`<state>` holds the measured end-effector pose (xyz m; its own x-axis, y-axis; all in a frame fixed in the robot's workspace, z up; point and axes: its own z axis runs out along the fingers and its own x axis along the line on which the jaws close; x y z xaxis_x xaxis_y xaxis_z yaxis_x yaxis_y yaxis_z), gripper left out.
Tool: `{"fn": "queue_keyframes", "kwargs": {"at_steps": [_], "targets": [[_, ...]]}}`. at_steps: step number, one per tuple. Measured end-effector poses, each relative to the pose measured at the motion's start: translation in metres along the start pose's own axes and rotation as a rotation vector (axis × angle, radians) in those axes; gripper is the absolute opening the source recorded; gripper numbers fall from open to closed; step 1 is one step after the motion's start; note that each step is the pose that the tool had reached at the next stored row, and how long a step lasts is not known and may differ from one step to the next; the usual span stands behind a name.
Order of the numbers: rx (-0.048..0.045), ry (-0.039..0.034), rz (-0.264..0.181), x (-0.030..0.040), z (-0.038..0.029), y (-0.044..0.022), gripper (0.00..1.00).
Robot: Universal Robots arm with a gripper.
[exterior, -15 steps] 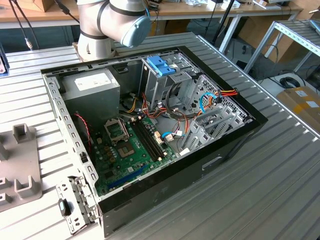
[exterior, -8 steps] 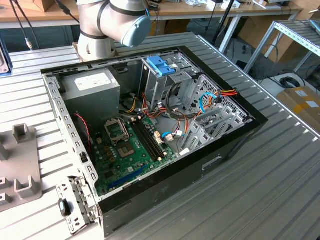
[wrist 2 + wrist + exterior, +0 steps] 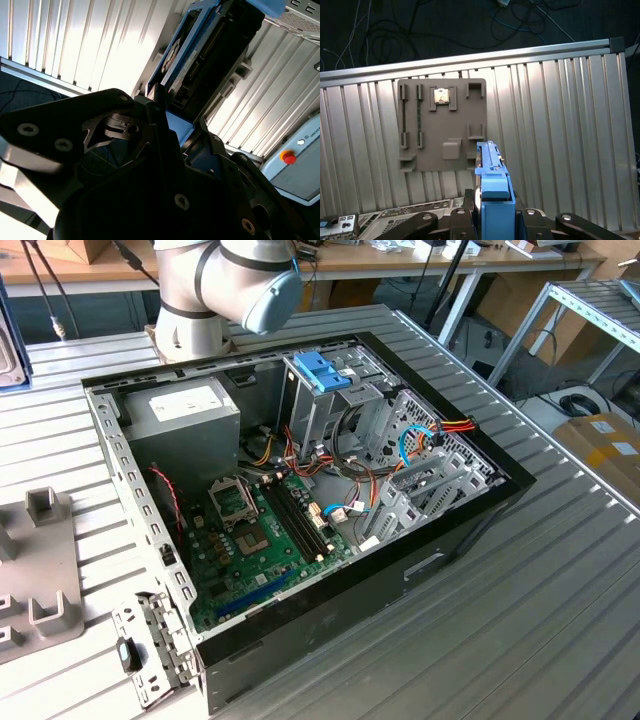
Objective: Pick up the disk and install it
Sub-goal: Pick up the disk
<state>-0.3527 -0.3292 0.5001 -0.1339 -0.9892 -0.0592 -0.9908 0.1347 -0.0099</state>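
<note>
The pincer (image 3: 493,216) is clamped on the disk (image 3: 492,172), holding it edge-on in the air above the ribbed tabletop (image 3: 570,130) near a grey fixture plate (image 3: 442,125); the disk is probably stiff, fairly heavy and shock-sensitive, best pinched firmly across its flat sides.

Arm (image 3: 200,300): silver-grey jointed segments, a pale blue end cap on one joint, lower segment upright in the exterior view.
Tool (image 3: 495,202): black, linkage arms spread to either side in the first wrist view. Fingers (image 3: 160,107) closed against the blue-framed disk (image 3: 495,175), which is held edge-on between them.
</note>
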Motion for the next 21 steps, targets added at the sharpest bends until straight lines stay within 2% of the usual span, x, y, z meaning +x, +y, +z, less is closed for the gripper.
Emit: {"fn": "queue_keyframes", "kwargs": {"at_steps": [21], "targets": [[0.0001, 0.0, 0.0, -0.0021, 0.0003, -0.0157, 0.37]]}}
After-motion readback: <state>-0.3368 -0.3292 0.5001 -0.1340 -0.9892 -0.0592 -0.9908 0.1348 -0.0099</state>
